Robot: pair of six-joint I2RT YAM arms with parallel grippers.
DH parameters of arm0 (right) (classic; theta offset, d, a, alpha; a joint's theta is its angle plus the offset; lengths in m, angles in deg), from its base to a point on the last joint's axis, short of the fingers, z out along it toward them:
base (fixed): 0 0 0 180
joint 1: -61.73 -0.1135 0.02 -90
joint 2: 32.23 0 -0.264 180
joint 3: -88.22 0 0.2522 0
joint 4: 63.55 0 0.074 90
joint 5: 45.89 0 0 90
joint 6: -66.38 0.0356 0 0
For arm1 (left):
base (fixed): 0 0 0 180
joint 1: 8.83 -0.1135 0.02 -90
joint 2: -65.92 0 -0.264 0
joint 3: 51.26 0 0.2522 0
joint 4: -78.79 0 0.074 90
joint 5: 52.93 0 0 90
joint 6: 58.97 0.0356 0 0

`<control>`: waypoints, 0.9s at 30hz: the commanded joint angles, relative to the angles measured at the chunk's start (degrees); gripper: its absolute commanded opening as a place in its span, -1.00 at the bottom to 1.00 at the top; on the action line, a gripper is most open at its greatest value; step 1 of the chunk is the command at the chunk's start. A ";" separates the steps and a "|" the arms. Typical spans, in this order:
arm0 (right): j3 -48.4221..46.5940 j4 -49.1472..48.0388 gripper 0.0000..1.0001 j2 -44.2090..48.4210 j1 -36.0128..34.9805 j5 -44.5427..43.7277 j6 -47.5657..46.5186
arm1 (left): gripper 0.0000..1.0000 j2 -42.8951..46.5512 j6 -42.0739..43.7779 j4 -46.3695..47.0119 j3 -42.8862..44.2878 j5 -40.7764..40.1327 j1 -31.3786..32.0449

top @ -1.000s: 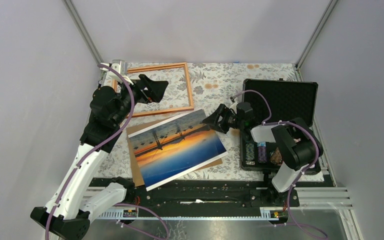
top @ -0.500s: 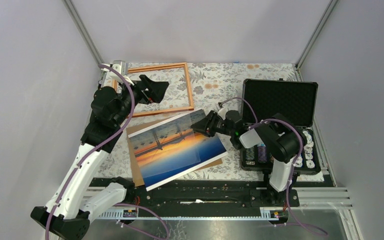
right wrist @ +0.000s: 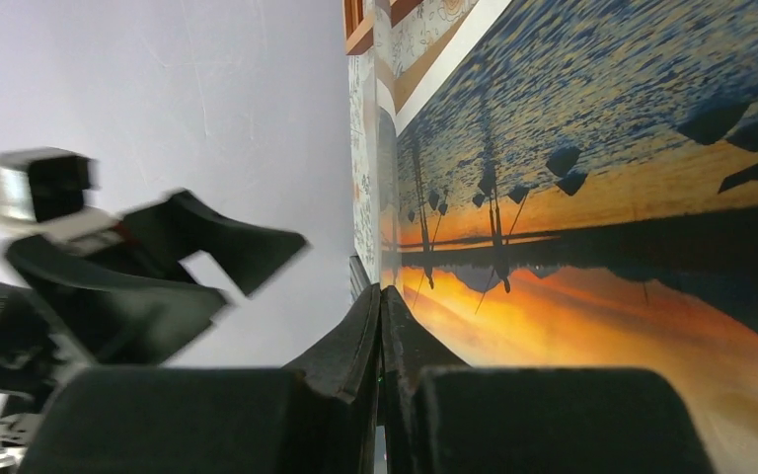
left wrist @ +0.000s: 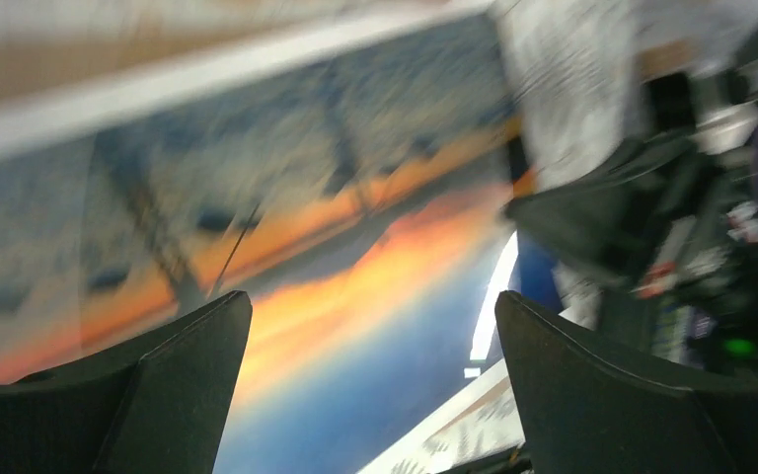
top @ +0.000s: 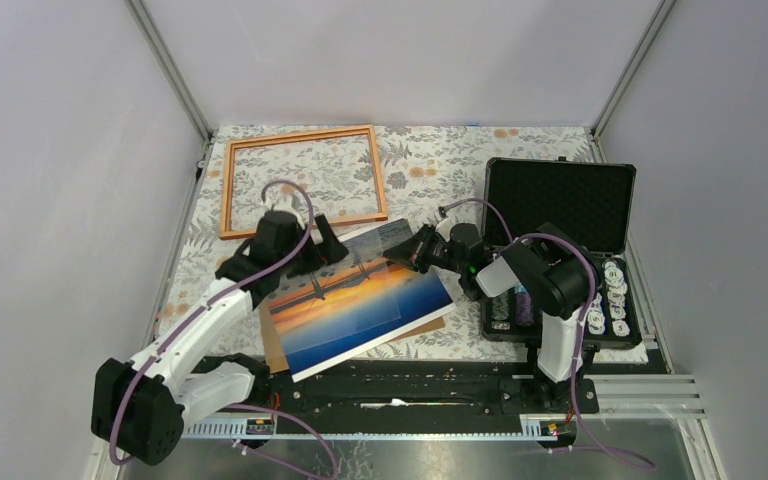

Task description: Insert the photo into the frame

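Observation:
The photo (top: 360, 305), a bridge at sunset, lies slanted on a brown backing board near the table's front. My right gripper (top: 412, 249) is shut on the edge of a clear sheet held over the photo. In the right wrist view the fingers (right wrist: 380, 292) meet on the clear sheet's edge, with the photo (right wrist: 602, 197) stretching away. My left gripper (top: 326, 245) hovers open over the photo's upper left part. In its wrist view the gripper (left wrist: 370, 301) holds nothing and the blurred photo (left wrist: 286, 197) lies beneath. The wooden frame (top: 300, 135) lies flat at the back left, and one corner of the frame (right wrist: 355, 30) shows in the right wrist view.
The backing board (top: 272, 345) sticks out under the photo's left side. An open black case (top: 560, 200) with chips (top: 610, 300) stands at the right, close behind my right arm. A flowered cloth (top: 440, 165) covers the table.
My left arm swung down from over the frame to the photo's upper left, still open. My right gripper moved left and closed on the clear sheet's edge, above the photo.

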 commanded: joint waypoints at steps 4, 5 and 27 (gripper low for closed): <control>-0.69 -5.83 -0.84 -2.98 -0.25 0.81 -0.20 | 0.98 9.01 -9.09 4.50 -10.87 -0.61 1.07; -0.57 -6.50 -0.85 -3.44 -0.25 0.94 0.10 | 0.97 9.36 -8.81 4.22 -10.96 -1.91 1.10; -1.46 -8.56 -0.20 -6.97 -0.77 3.53 1.43 | 0.98 -3.16 -12.75 19.39 -17.89 6.96 0.48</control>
